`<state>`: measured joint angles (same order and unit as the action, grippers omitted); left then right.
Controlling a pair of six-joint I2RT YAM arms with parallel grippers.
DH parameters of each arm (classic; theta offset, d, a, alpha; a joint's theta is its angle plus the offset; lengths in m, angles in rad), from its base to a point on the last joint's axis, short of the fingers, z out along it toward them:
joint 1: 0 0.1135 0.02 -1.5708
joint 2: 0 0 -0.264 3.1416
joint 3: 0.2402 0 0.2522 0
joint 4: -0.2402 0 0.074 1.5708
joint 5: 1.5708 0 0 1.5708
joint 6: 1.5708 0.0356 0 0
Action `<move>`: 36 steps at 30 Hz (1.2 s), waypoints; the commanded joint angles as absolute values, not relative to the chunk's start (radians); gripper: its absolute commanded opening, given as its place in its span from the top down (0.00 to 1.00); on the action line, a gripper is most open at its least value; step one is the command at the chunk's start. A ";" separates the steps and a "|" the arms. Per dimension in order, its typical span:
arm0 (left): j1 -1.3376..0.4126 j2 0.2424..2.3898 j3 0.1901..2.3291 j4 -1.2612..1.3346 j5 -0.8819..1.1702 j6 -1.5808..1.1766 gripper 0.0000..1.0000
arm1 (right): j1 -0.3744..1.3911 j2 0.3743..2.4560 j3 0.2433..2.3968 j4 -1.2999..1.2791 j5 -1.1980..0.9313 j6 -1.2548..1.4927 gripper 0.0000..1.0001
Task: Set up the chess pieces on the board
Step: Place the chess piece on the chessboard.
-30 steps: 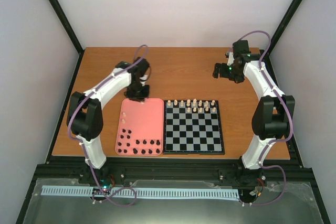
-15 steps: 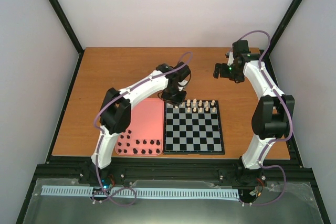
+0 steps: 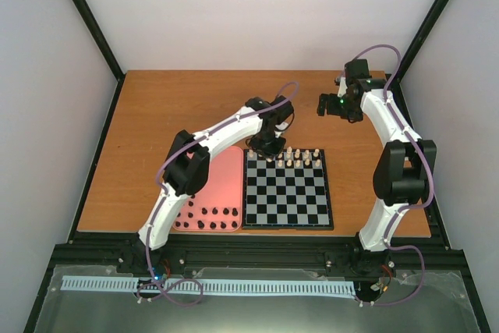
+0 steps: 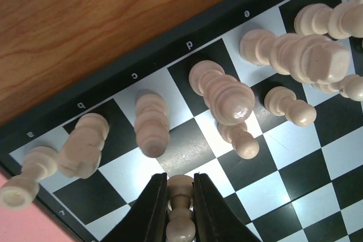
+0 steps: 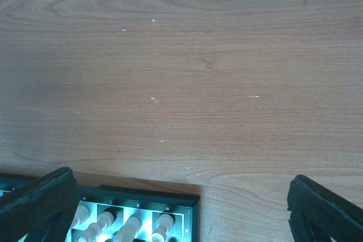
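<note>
The board (image 3: pixel 287 216) lies at the table's front centre, with cream pieces (image 3: pixel 300 157) along its far two rows. My left gripper (image 3: pixel 266 148) hangs over the board's far left corner, shut on a cream pawn (image 4: pixel 180 211) held just above the squares. In the left wrist view several cream pieces (image 4: pixel 222 92) stand on the back row of the board (image 4: pixel 142 63). Black pieces (image 3: pixel 209 219) lie in the pink tray. My right gripper (image 3: pixel 331 107) is open and empty above the bare table behind the board, whose far right corner (image 5: pixel 191 203) shows in its wrist view.
The pink tray (image 3: pixel 226 181) sits against the board's left side, partly under my left arm. Bare wooden table (image 3: pixel 156 115) lies behind and to the left. Pale walls stand round the table.
My left arm has swung right from over the pink tray to the board's far left corner, carrying the cream pawn. The right arm has not moved.
</note>
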<state>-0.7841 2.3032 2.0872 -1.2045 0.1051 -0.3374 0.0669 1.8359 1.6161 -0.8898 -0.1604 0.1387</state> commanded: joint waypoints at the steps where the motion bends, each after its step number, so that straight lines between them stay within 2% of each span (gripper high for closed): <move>1: -0.801 2.321 2.113 -1.231 0.112 -0.308 0.89 | 0.061 1.853 1.643 -0.890 -0.147 0.129 0.00; 36: -0.802 2.405 2.137 -1.181 0.099 -0.316 0.84 | 0.062 1.868 1.646 -0.891 -0.160 0.125 0.00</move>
<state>-0.7933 2.3779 2.0914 -1.2007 0.1139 -0.3172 0.0669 1.8526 1.6245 -0.8902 -0.1616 0.1379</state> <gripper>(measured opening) 0.155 0.999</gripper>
